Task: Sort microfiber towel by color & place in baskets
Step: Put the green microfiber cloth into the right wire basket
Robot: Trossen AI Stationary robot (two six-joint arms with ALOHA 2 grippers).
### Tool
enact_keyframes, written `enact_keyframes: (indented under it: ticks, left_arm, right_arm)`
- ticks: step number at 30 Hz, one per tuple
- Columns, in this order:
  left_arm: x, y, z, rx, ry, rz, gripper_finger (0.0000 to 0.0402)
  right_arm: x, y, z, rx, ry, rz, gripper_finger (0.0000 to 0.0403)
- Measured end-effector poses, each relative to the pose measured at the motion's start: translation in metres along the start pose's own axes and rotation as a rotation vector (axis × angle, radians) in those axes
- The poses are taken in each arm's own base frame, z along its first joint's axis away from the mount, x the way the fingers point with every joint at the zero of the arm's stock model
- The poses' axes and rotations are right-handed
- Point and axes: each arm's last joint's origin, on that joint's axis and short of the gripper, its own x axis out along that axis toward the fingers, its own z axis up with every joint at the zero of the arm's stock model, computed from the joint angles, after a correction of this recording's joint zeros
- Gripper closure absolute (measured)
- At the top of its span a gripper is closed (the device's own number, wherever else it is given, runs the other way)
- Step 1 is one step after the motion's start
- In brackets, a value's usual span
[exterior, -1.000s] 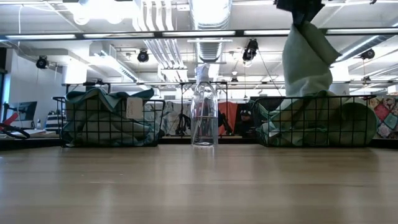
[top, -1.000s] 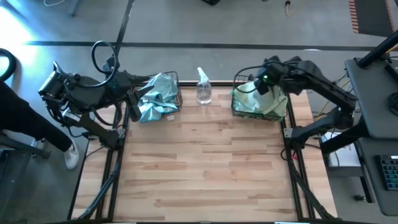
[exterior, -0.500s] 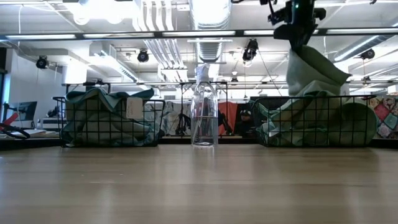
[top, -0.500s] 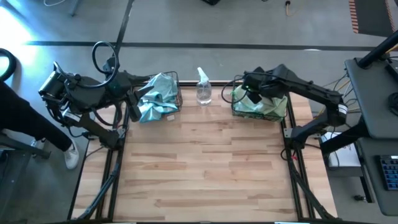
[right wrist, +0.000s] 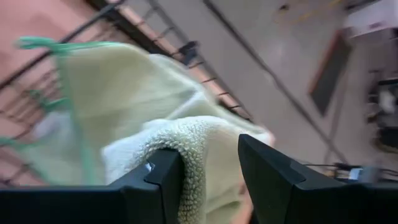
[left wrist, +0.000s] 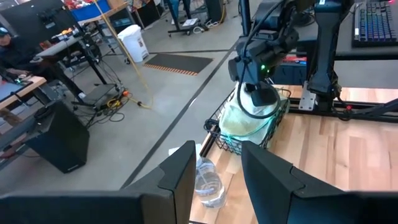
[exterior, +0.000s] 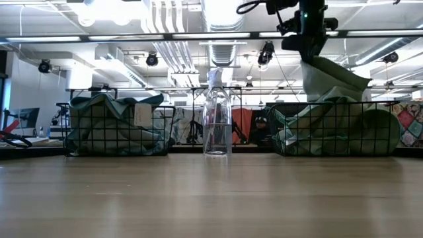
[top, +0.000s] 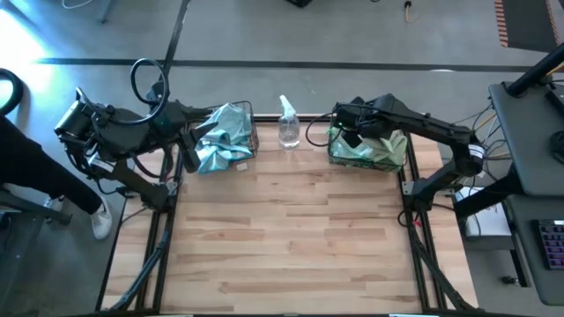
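A pale yellow-green microfiber towel (exterior: 328, 76) rises in a peak out of the right basket (top: 395, 158), which holds more yellow-green cloth. My right gripper (exterior: 309, 51) is above that basket's left part, shut on the towel's top. The left basket (top: 249, 132) at the far left is heaped with light blue towels (top: 220, 136), some hanging over its near rim. My left gripper (left wrist: 214, 168) waits beside that basket's left end, raised and open, with nothing between its fingers. My right gripper has the towel's upper end, a bunched fold (right wrist: 196, 149), between its two fingers. They slant down at it from above. The towel's lower part lies piled on the cloth in the right basket (exterior: 330, 125), and the stretch below the fingers stands as a short cone.
A clear spray bottle (top: 288, 125) stands upright between the two baskets at the table's far edge. Black frame rails (top: 167, 220) run along both table sides. The wooden top (top: 291, 238) spreads nearer than the baskets. A person's leg (top: 35, 176) shows at far left.
My right gripper has come down over the right basket and toward the table's left edge, tipping further downward, with the towel still between its fingers. The towel's hanging part has sunk into the basket, so the column below the gripper is shorter.
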Motion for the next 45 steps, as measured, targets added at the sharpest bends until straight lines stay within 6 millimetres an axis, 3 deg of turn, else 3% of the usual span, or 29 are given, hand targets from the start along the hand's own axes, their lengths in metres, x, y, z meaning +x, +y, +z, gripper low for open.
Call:
enact_keyframes:
  ticks: [11, 25, 31, 45]
  left_arm:
    - [0.0, -0.001, 0.0, -0.011, 0.002, -0.021, 0.0287]
    - [0.0, -0.001, 0.0, -0.016, 0.003, -0.026, 0.0287]
    - [0.0, -0.001, 0.0, -0.028, 0.008, -0.046, 0.0287]
    - [0.0, -0.002, -0.001, -0.032, 0.01, -0.054, 0.0287]
  right_arm:
    - [0.016, 0.031, 0.015, 0.006, 0.042, 0.138, 0.0257]
    - [0.037, 0.071, 0.019, -0.078, 0.208, 0.314, 0.0257]
    - [0.032, 0.066, 0.019, -0.068, 0.187, 0.324, 0.0257]
    - [-0.02, 0.026, 0.034, -0.028, -0.021, 0.415, 0.0257]
